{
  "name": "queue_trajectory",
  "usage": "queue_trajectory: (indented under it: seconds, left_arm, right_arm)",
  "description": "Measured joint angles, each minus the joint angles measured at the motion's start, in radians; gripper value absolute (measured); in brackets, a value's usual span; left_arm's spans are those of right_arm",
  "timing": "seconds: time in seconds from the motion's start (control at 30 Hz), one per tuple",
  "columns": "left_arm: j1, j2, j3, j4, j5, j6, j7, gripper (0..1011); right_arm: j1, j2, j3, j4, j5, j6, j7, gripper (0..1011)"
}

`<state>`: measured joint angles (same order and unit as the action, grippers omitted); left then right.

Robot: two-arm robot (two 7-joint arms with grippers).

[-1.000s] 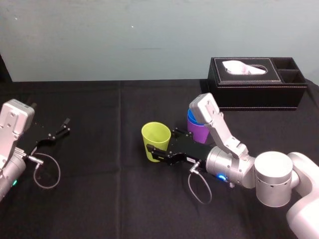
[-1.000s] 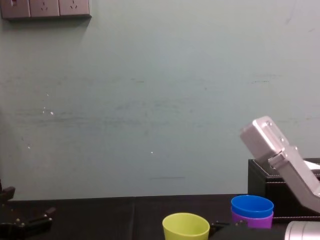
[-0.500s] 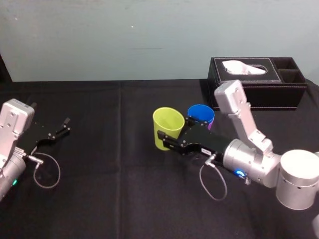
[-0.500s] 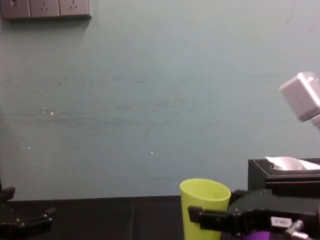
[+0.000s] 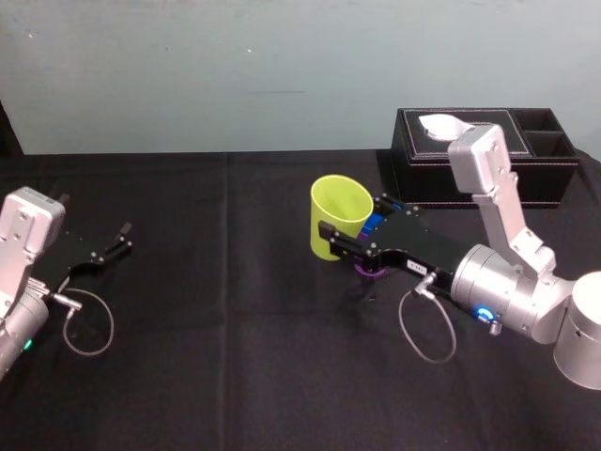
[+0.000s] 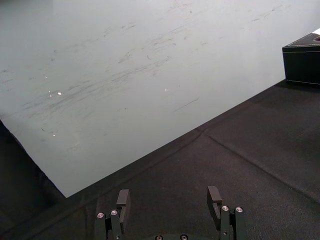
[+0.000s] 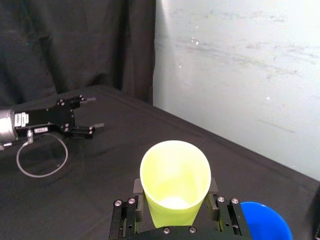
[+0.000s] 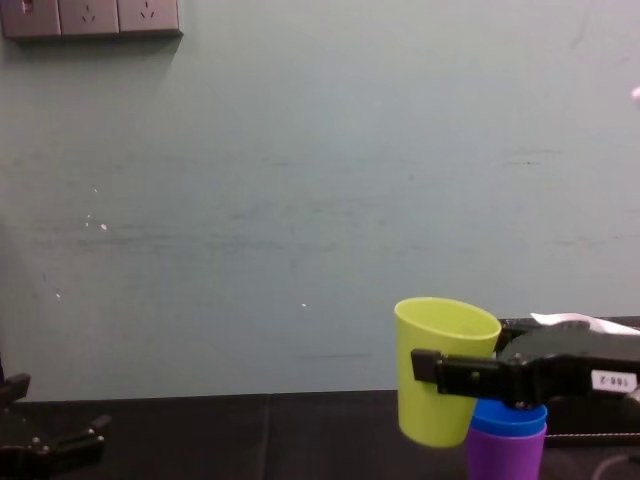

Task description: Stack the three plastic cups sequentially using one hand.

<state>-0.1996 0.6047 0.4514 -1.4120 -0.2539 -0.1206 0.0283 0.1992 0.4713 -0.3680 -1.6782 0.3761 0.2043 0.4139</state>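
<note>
Chest view: right pincer [image 8: 436,372] holds yellow cup [image 8: 446,330] high beside blue cup [image 8: 507,418]. We center it over blue cup, lower slowly. Left pincer [image 5: 120,239] open, parked.

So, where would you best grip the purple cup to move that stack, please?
Probably the purple cup's side wall, from the side: it stands upright, and the blue cup nested in it blocks its mouth. The right gripper, just above it, is shut on the yellow cup; the left gripper is parked far left.
</note>
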Motion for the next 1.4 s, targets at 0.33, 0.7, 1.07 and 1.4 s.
queue_trajectory:
  seconds: [0.33, 0.7, 1.07, 1.4]
  left_arm:
    - [0.0, 0.0, 0.0, 0.0, 0.0, 0.0, 0.0, 1010]
    - [0.0, 0.0, 0.0, 0.0, 0.0, 0.0, 0.0, 1010]
    - [0.0, 0.0, 0.0, 0.0, 0.0, 0.0, 0.0, 1010]
    - [0.0, 0.0, 0.0, 0.0, 0.0, 0.0, 0.0, 1010]
  right_arm:
    - [0.005, 0.018, 0.022, -0.015, 0.009, -0.013, -0.022, 726]
    - [0.028, 0.01, 0.042, 0.038, 0.019, -0.017, -0.034, 724]
    - [0.053, -0.003, 0.047, 0.088, 0.013, -0.016, -0.05, 724]
    - [0.067, -0.009, 0.058, 0.113, 0.009, -0.013, -0.056, 726]
